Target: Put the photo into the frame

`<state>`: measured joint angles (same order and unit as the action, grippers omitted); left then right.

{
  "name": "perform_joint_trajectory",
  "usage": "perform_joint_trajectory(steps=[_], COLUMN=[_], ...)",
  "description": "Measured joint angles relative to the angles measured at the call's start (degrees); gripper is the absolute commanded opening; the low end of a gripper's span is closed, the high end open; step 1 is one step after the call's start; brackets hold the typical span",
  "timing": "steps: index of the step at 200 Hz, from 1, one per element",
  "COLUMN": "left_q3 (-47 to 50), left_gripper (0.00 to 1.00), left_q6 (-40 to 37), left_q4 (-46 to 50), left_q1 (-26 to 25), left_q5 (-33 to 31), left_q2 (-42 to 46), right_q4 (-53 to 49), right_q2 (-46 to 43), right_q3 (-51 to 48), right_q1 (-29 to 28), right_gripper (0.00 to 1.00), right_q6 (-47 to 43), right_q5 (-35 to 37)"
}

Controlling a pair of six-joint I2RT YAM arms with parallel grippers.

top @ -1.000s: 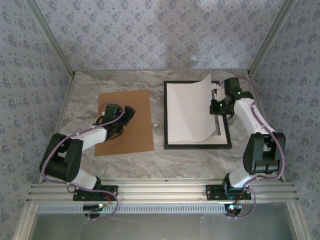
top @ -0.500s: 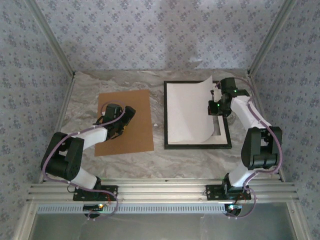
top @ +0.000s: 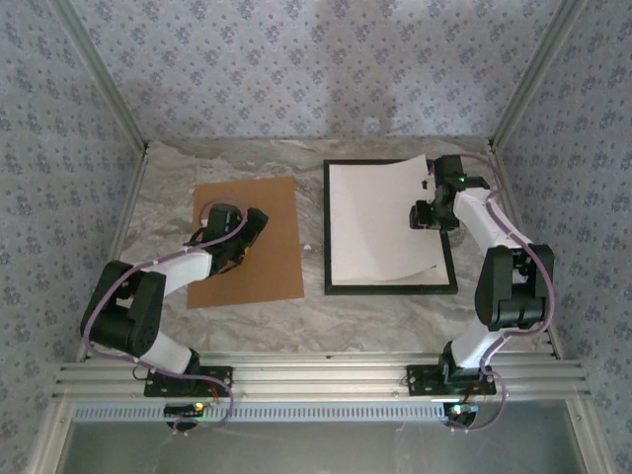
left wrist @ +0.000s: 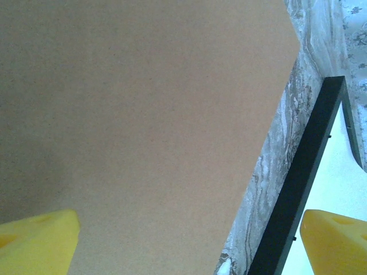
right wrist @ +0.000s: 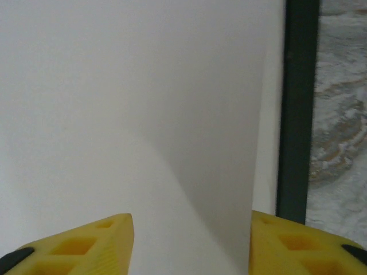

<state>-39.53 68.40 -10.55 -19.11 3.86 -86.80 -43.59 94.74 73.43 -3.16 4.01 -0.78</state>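
The photo point(top: 380, 222) lies white side up in the frame point(top: 390, 288), its right edge curling upward. The right jaws stand apart over that curl, holding nothing; the left jaws gape over the brown board point(top: 276, 202). The springy paper could slide askew or snag a finger.
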Motion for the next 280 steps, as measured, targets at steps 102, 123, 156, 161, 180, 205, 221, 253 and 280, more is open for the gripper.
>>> perform_joint_trajectory(steps=[102, 123, 156, 161, 180, 205, 221, 253, 280], left_q3=[-0.11, -0.11, -0.11, -0.09, -0.02, 1.14, 1.99, 2.58, 2.58], left_gripper=[0.99, 0.99, 0.99, 0.98, 0.99, 0.99, 0.99, 0.99, 0.99], left_q6=[0.00, 0.00, -0.02, -0.02, -0.04, -0.48, -0.92, -1.97, -3.13], left_q4=[-0.02, -0.15, -0.15, -0.15, -0.15, 0.04, 0.31, 0.90, 2.05], left_q1=[0.00, 0.00, 0.11, 0.13, 0.55, 1.22, 1.73, 2.25, 2.25], left_q5=[0.00, 0.00, 0.00, 0.00, 0.02, -0.02, -0.04, -0.20, -0.24], left_q2=[-0.72, -0.76, -0.76, -0.74, -0.68, 0.68, 2.08, 3.58, 3.58], right_q4=[5.53, 8.98, 11.47, 11.52, 11.50, 11.50, 11.28, 10.19, 9.14], right_q2=[-1.66, -1.09, 6.01, 7.63, 12.98, 17.55, 19.21, 21.55, 22.10], right_q3=[-0.55, -0.39, 4.17, 5.27, 8.68, 10.78, 11.17, 11.21, 11.21], right_q1=[1.51, -4.57, -16.85, -18.56, -23.04, -25.57, -26.14, -26.23, -25.94], right_gripper=[0.72, 0.71, 0.72, 0.72, 0.73, 0.73, 0.73, 0.74, 0.75], right_q6=[7.69, 9.75, 11.30, 11.54, 12.11, 12.87, 13.44, 13.81, 13.81], right_q5=[7.04, 5.44, 7.30, 7.74, 8.92, 9.57, 9.62, 9.55, 9.60])
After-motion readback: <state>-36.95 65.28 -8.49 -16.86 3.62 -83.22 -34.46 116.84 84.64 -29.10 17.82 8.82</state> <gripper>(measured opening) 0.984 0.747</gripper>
